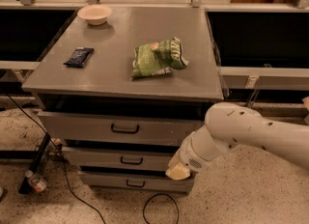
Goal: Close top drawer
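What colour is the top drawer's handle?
Black loop handle on the grey top drawer, camera view. The hand is below it, right of centre.

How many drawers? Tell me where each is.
3, stacked: top drawer open under the tabletop, middle drawer below it, bottom drawer lowest. Gripper in front of the lower two.
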Tool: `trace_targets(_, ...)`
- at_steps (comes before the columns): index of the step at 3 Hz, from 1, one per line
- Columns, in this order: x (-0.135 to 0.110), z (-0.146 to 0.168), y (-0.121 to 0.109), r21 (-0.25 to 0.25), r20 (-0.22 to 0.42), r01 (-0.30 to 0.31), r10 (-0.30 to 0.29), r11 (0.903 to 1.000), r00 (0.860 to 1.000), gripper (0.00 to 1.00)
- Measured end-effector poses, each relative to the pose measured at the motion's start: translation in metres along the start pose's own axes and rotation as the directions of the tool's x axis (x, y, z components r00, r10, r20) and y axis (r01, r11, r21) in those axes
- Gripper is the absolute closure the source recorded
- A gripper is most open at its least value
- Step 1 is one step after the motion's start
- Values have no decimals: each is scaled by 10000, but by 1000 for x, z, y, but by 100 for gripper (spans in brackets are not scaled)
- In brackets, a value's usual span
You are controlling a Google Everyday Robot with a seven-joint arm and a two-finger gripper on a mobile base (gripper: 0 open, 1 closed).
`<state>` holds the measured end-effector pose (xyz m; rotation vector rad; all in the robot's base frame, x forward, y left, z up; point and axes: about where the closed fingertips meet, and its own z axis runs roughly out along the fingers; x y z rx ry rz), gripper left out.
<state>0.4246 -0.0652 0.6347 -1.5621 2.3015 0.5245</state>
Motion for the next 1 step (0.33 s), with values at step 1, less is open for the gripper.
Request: trace_targets(1, 0, 0, 0, 0, 0, 0, 0, 10000, 10000, 5)
